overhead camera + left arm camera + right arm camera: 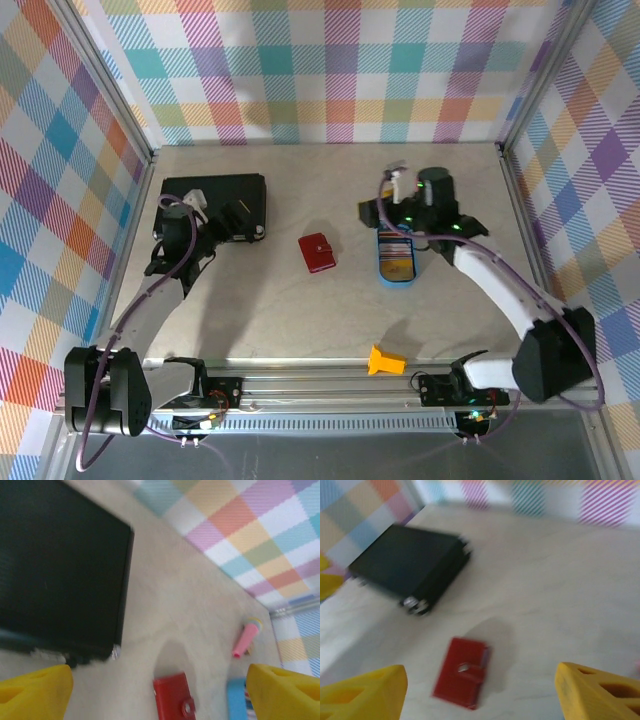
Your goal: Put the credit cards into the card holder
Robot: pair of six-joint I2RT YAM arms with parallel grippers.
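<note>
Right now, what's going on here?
Nothing is held yet. The closed red wallet lies mid-table between the two arms. The cards sit in a blue tray to its right. The right end effector hangs open by the tray's far end. The left end effector is open at the right edge of the black case.

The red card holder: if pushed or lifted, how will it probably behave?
The card holder lies flat on the smooth table, so a push would likely slide it, not tip or roll it. Its tab looks snapped shut, so it should probably stay folded when lifted. Small and thin, it is likely light.
</note>
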